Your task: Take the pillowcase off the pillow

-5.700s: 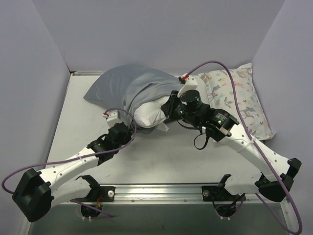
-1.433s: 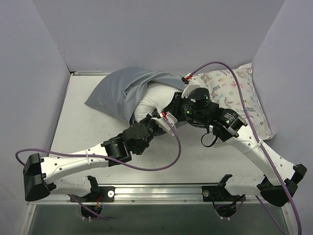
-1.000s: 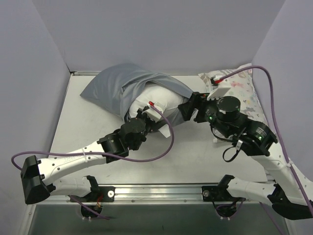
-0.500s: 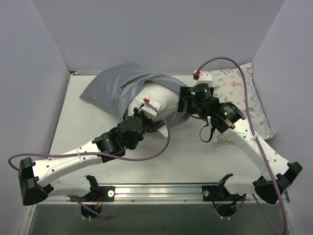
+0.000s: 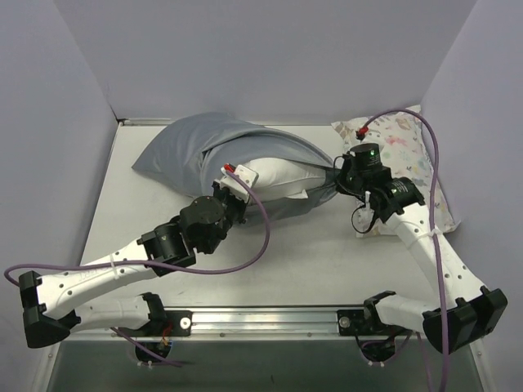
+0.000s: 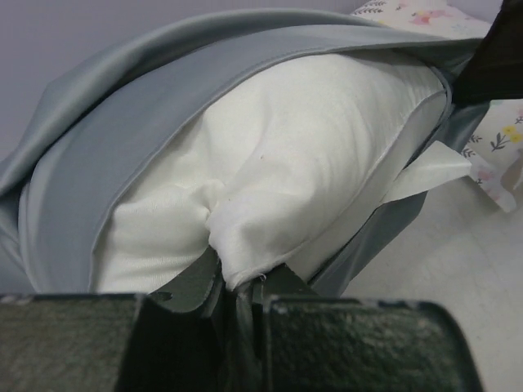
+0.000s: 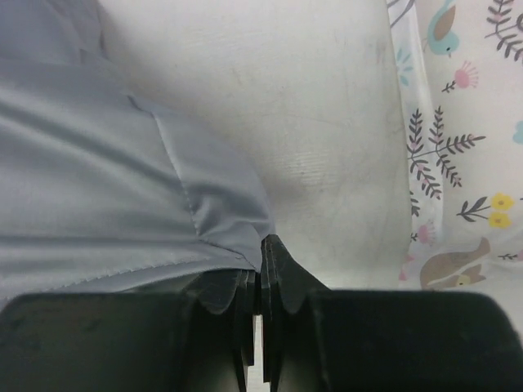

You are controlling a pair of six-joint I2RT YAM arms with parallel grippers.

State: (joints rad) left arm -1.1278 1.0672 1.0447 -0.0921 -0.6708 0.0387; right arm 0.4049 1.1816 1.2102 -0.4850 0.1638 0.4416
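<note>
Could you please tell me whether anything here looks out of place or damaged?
Nothing looks damaged or spilled. The pillow is half out of the grey pillowcase, bunched where the left gripper pinches its corner, while the right gripper pinches the case's hem. The animal-print pillow lies beside it, partly under the right arm.

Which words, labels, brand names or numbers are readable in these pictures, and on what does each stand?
None can be read.
The white tag at the edge of the pillow looks blank.
The printed pillow shows only birds and plants, no letters.
</note>
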